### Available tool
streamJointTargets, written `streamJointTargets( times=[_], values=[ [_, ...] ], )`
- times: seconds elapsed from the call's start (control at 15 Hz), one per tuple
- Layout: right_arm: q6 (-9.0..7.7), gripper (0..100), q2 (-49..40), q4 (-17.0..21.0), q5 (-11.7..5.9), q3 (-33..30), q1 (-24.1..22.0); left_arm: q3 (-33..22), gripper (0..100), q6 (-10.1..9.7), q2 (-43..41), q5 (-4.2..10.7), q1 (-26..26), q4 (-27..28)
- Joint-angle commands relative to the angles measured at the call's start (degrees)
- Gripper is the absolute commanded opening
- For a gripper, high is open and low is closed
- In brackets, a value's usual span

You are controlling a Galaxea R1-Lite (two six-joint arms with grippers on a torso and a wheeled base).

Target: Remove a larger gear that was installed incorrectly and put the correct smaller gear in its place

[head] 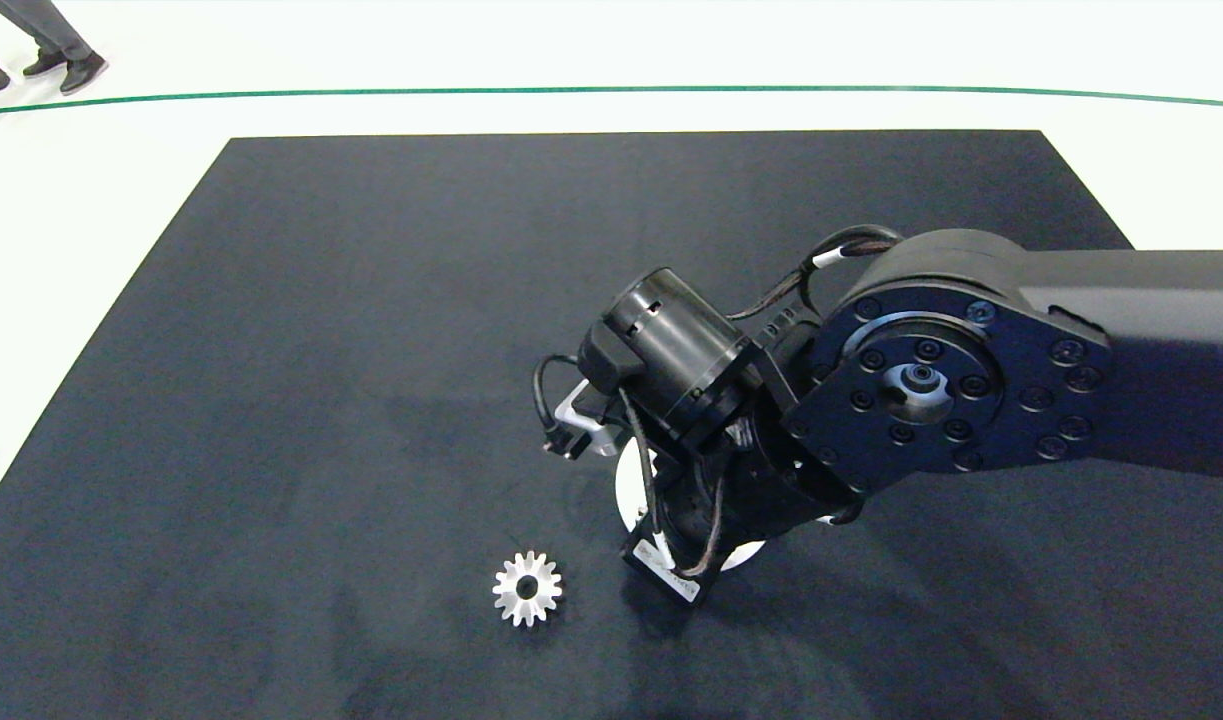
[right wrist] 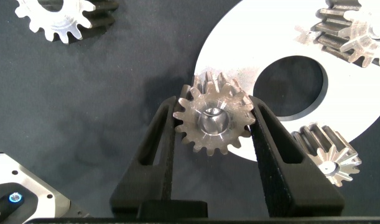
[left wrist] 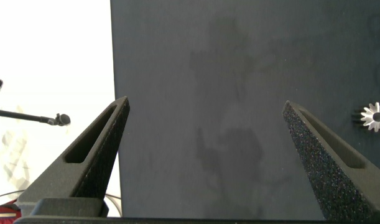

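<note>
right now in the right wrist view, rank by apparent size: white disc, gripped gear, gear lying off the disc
1. white disc
2. smaller gear in the right hand
larger gear: cropped and farther off, so unranked

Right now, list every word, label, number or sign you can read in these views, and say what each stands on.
No text can be read.
White label on the right arm's black wrist camera housing: print too small to read.
Silver metal gear between the right gripper fingers, and the white round plate: no markings.
</note>
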Motion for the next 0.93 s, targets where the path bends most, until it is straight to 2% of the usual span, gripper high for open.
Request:
streamJointTargets(
  times=[0.07, 0.27, 0.47, 0.53, 0.93],
  values=[
    [-0.05, 16, -0.24, 0.32, -0.07, 0.11, -0.01, 0.00, 100, 0.02, 0.11, 0.18, 0.01, 0.29],
    [-0.05, 16, -0.50, 0.40, -0.07, 0.37, 0.08, 0.00, 100, 0.02, 0.11, 0.18, 0.01, 0.29],
    [0.03, 16, -0.15, 0.40, -2.44, 0.46, -0.01, 0.00, 100, 0.02, 0.11, 0.18, 0.01, 0.29],
    [0.03, 100, -0.24, 0.40, -2.53, 0.54, 0.08, 0.00, 100, 0.10, 0.11, 0.18, -0.08, 0.29],
    [0.47, 100, -0.50, 0.32, -2.27, 0.72, 0.08, 0.09, 100, 0.10, 0.20, 0.09, -0.08, 0.29]
  ],
)
